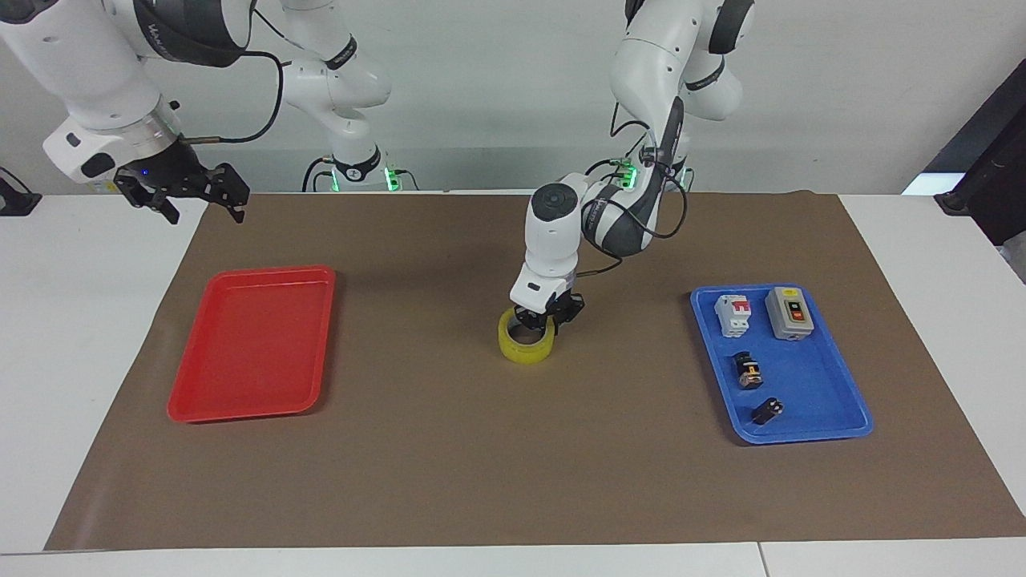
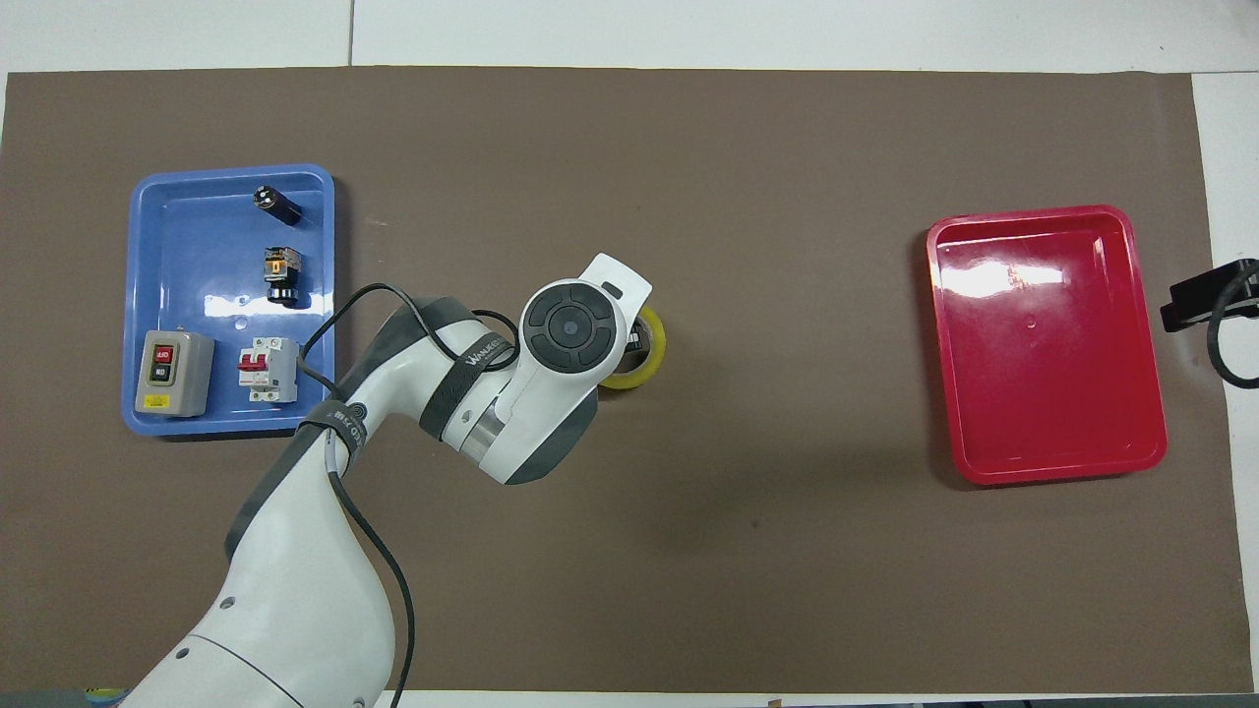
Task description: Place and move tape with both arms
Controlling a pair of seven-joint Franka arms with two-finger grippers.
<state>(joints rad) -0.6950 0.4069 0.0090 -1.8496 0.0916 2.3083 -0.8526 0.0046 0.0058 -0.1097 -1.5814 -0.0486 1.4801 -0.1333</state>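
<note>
The yellow tape roll (image 1: 525, 351) lies flat at the middle of the brown mat (image 1: 449, 465). My left gripper (image 1: 543, 324) reaches down onto it and is opening on the part of its rim that is toward the robots, with one finger inside the ring. In the overhead view the left wrist covers most of the tape (image 2: 652, 355). My right gripper (image 1: 183, 197) hangs open and empty in the air over the mat's corner at the right arm's end, and waits; only its tip shows in the overhead view (image 2: 1202, 301).
An empty red tray (image 1: 248, 344) lies toward the right arm's end. A blue tray (image 1: 809, 377) toward the left arm's end holds a grey switch box (image 1: 789, 312), a white and red breaker (image 1: 732, 314) and two small black parts (image 1: 748, 370).
</note>
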